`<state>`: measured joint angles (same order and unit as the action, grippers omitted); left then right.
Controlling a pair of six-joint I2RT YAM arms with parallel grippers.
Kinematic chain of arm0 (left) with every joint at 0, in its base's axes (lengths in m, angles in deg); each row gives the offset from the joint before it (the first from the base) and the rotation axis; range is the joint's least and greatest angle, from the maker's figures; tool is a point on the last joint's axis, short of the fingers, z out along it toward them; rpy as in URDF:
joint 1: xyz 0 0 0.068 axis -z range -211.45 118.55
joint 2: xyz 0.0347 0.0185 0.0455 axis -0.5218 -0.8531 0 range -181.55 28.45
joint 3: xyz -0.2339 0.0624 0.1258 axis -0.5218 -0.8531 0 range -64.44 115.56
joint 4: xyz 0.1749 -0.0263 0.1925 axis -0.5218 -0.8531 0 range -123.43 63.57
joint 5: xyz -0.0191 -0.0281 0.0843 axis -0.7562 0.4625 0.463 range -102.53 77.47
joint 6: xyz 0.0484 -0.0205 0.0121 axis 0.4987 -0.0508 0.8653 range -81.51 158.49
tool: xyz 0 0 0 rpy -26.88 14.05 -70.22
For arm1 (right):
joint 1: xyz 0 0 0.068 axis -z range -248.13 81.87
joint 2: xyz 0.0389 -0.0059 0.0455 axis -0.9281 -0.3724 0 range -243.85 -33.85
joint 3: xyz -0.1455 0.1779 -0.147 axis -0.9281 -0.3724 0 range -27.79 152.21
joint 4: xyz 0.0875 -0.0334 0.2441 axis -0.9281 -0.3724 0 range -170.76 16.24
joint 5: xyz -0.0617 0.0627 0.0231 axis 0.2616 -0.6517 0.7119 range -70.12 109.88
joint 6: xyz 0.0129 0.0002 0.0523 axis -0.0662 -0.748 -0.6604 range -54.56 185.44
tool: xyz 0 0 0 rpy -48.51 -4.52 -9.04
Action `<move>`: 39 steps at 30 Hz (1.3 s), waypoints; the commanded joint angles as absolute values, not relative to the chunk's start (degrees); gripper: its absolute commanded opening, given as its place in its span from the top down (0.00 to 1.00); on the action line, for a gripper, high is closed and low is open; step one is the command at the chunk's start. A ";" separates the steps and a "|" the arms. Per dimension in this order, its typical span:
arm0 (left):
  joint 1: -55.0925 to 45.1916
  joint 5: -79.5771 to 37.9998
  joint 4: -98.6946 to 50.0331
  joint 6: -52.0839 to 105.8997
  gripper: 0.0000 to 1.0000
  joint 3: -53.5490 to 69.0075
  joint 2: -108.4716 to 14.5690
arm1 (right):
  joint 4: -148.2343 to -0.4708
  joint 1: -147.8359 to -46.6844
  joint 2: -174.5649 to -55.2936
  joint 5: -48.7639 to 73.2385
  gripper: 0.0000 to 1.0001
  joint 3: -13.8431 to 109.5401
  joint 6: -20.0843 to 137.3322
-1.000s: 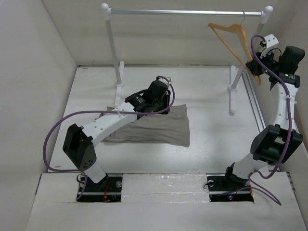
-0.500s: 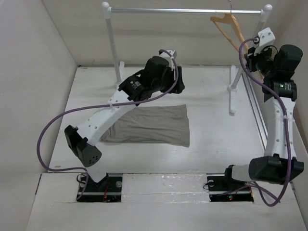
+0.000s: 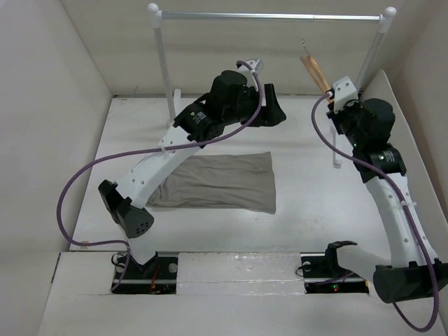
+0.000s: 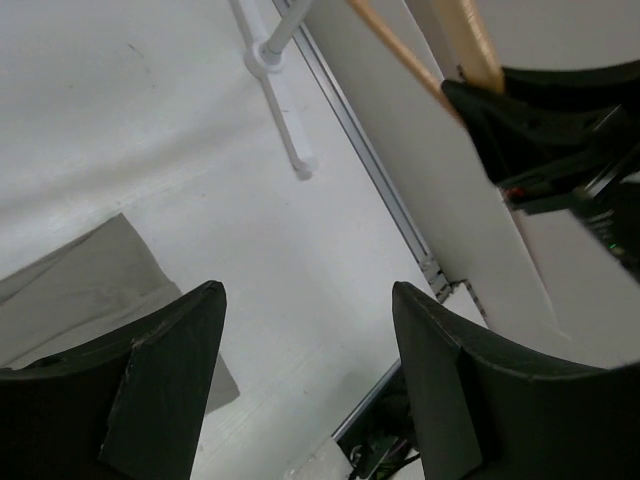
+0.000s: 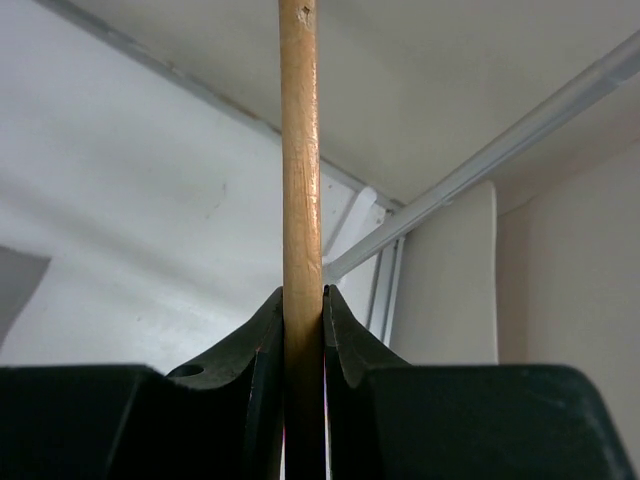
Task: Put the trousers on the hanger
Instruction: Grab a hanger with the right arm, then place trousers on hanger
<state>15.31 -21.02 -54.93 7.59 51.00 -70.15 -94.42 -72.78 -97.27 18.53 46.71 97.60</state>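
Right tool (image 5: 303,318) shut tight on the hanger (image 5: 300,150), a wooden bar pinched between both fingers; in the top view the hanger (image 3: 315,70) is held up, hook below the rail (image 3: 266,15) and apart from it. Left tool (image 4: 305,295) wide open, holding nothing, raised above the bench (image 3: 308,189). Trousers (image 3: 217,182) lie folded flat on the bench under the left arm.

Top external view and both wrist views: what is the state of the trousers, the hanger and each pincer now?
Trousers: folded, lying flat on the table, not held.
Left pincer: open, empty, raised above the table.
Right pincer: shut on the hanger.
Hanger: clamped by one wooden bar, hook seems off the rail.
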 commanded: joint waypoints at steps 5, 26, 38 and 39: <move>15.22 -25.28 -45.51 0.00 0.30 51.49 -72.79 | -91.86 -85.60 -88.70 36.56 1.00 36.03 94.97; 15.22 -17.10 -41.82 -7.39 0.34 51.66 -82.20 | -97.83 -112.86 -87.45 61.07 1.00 28.99 86.19; 15.22 -17.45 -41.82 -8.62 1.00 46.83 -80.53 | -108.12 -120.43 -92.21 70.42 1.00 30.05 76.26; 15.22 -18.49 -41.64 -9.32 1.00 45.52 -80.18 | -108.38 -120.43 -91.08 69.72 0.80 29.96 75.99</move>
